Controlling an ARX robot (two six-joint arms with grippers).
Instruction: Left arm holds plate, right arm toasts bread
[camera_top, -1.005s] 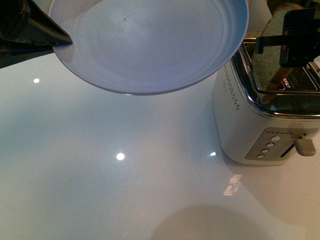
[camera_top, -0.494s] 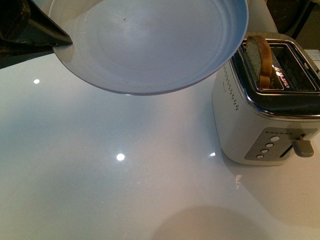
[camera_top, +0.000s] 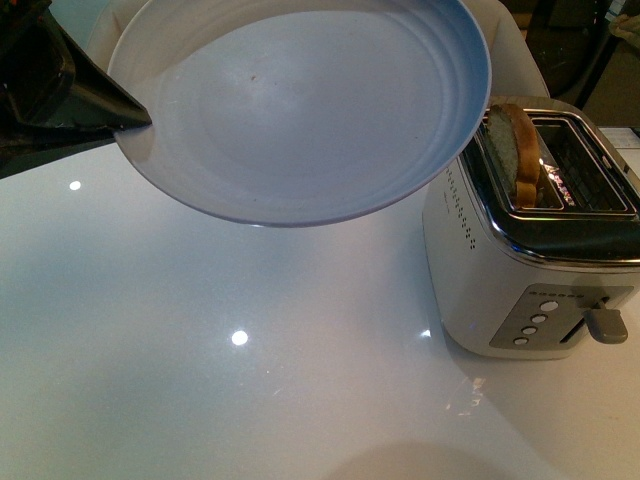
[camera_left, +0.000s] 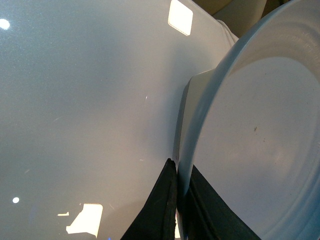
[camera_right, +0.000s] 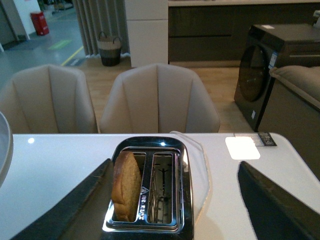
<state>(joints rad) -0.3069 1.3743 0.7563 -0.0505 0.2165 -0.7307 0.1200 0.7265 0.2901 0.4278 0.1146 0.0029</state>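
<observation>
Upper left, the left tool (camera_top: 130, 118) pinches the rim of the glossy, breakable plate (camera_top: 300, 110); the right tool (camera_right: 174, 165) hangs released, facing the soft bread (camera_right: 125, 185).

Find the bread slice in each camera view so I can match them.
Front view: bread upper right, standing in the toaster's slot nearer the plate.
Left wrist view: not in it.
Right wrist view: bread in that same slot, beside the empty one.
Shared landmark: toaster, front and right wrist.

Left gripper (camera_top: 135, 118) pinches the plate (camera_top: 300, 110) rim; right gripper (camera_right: 174, 165) hangs spread wide.
</observation>
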